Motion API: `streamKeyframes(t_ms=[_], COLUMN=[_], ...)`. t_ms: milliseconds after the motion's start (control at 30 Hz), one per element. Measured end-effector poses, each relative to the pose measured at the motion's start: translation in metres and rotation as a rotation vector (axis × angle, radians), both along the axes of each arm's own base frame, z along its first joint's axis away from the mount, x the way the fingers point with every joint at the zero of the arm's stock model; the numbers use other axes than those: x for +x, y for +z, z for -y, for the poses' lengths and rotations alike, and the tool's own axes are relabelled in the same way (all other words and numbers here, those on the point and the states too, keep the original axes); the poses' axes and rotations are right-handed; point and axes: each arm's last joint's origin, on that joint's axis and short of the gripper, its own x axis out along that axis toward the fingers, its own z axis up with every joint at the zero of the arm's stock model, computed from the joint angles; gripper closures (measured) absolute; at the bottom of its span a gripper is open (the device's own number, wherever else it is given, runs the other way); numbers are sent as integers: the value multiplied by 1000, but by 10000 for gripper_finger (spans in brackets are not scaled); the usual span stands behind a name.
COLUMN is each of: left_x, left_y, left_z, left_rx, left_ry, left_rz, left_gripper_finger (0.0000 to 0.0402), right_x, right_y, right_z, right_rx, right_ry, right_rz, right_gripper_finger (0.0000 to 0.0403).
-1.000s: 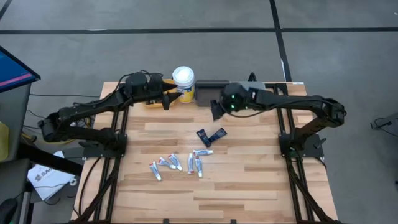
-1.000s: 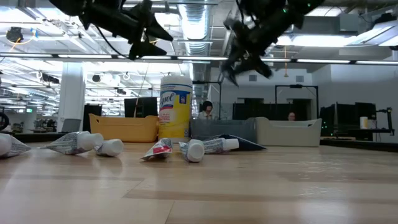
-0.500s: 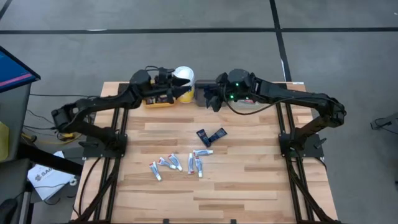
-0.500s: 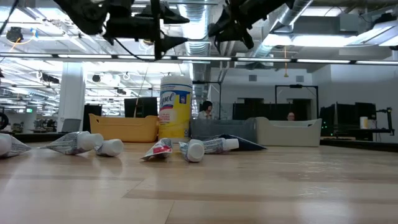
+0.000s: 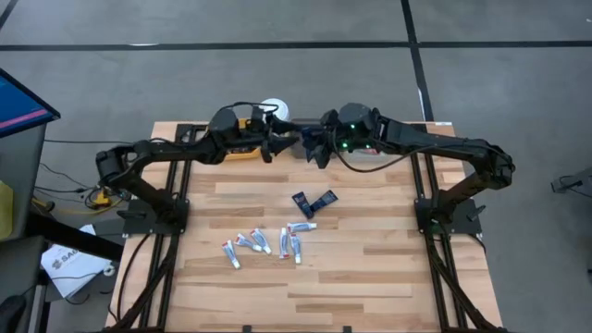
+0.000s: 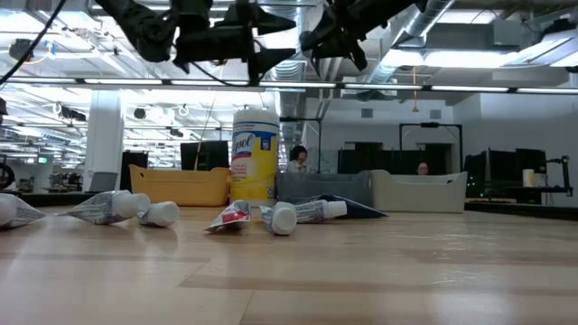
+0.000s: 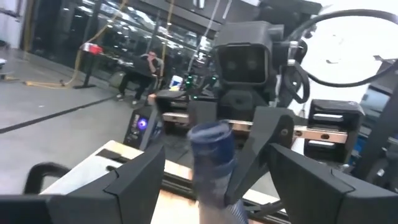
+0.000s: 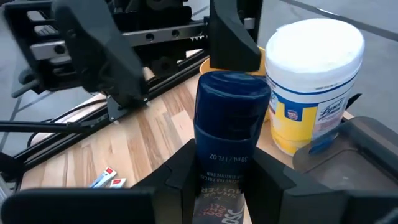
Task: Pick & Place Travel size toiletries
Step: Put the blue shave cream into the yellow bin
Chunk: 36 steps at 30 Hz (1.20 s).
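Near: small white crinkled tubes (image 5: pixel 264 243) and flat navy tubes (image 5: pixel 314 201) scattered mid wooden plank table (image 5: pixel 370 268). Far edge: right gripper (image 8: pixel 222 163) clamps glossy navy tube (image 8: pixel 229 134), cap outward; left gripper (image 7: pixel 214 163) spread around cap. Tub (image 8: pixel 314 81) partly hidden overhead. Office beyond.

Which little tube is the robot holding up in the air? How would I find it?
Look at the back of the wooden table, near the yellow tub with the white lid. There the right gripper holds a dark navy tube upright. The other tubes lie flat on the table; this one is up in the jaws.
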Motion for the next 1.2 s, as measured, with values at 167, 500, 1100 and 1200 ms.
streamKeyframes(t_ms=[167,500,1100,1200], left_x=[14,19,23,23], left_y=[3,3,3,3], left_z=[-4,-5,3,3], left_rx=[6,-16,-32,-32], left_ry=[-46,-88,-138,-134], left_rz=[3,-2,-4,-4], left_gripper_finger=[124,124,124,124], right_x=[1,2,3,3], right_y=[0,0,1,1], right_z=[-2,-9,-10,-10], right_rx=[2,-14,-23,-23], right_ry=[9,38,45,45], right_rz=[0,-3,3,3], right_gripper_finger=[305,305,305,305])
